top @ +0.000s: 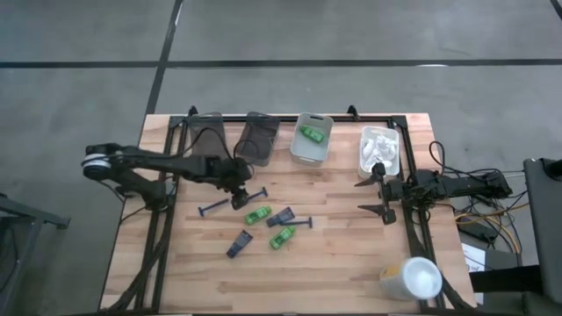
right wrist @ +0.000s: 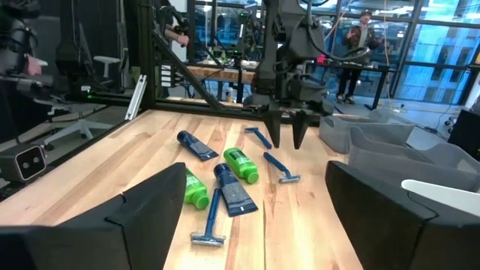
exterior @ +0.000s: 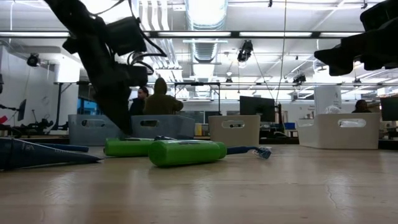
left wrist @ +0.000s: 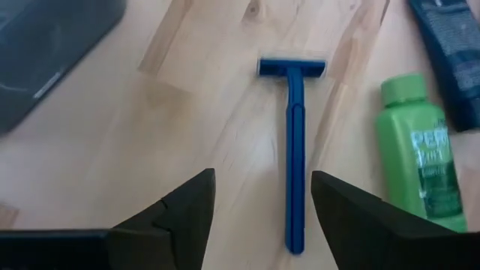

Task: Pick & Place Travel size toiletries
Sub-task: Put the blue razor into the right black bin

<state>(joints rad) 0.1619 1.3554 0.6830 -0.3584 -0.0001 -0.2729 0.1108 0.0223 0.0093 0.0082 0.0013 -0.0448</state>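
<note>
Travel size toiletries lie loose mid-table: dark blue razors, green packs and dark blue tubes. My left gripper hangs open, slanting down over another razor. That razor lies flat on the wood, with its head pointing away and its handle between the two fingers, untouched. At the table's right edge my right gripper waits level and open, holding nothing.
Along the far edge stand two dark bins, a light grey bin holding a green pack, and a white bin with white packets. A large white cup lies at the near right. People show in the room behind.
</note>
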